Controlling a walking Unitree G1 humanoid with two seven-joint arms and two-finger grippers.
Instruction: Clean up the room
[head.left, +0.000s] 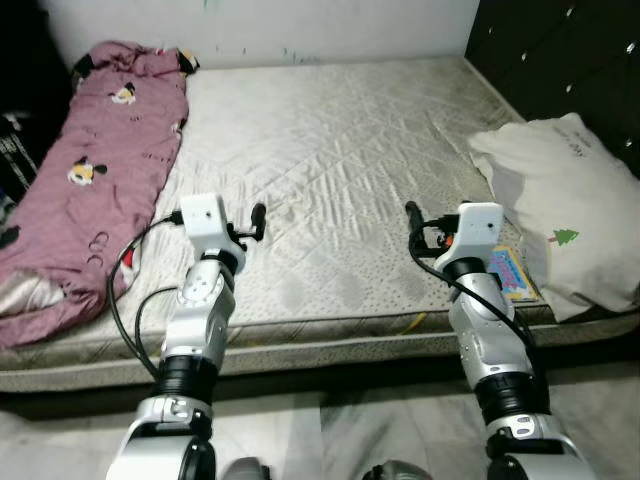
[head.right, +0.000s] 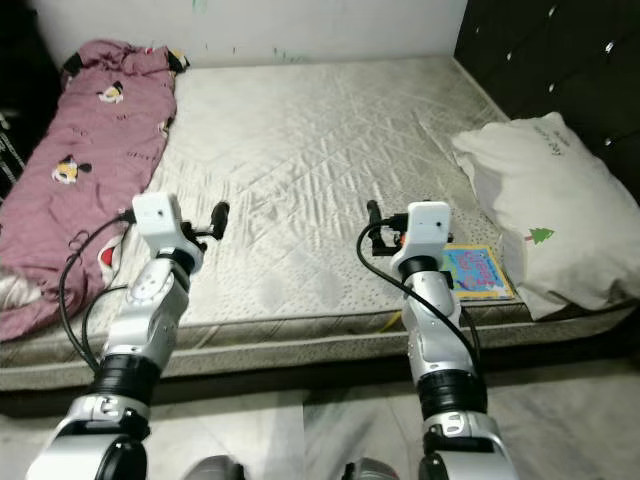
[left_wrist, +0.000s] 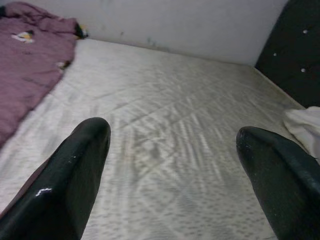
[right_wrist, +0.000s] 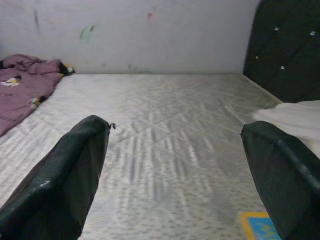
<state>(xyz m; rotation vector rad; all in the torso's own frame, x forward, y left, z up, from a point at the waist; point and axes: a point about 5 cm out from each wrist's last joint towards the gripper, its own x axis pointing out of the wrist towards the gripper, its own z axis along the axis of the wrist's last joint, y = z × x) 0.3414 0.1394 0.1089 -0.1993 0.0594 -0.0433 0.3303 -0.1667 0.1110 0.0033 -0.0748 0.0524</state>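
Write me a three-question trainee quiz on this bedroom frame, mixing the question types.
1. True or false: the pink blanket lies on the robot's right side of the mattress.
2. What lies nearest the right gripper? A) the pillow B) the colourful book C) the blanket
3. Are the left gripper fingers open or shut?

Key:
1. False; it lies on the robot's left side.
2. B; the book sits at the mattress edge, beside the pillow.
3. Open, with nothing between them; the right gripper is open too.
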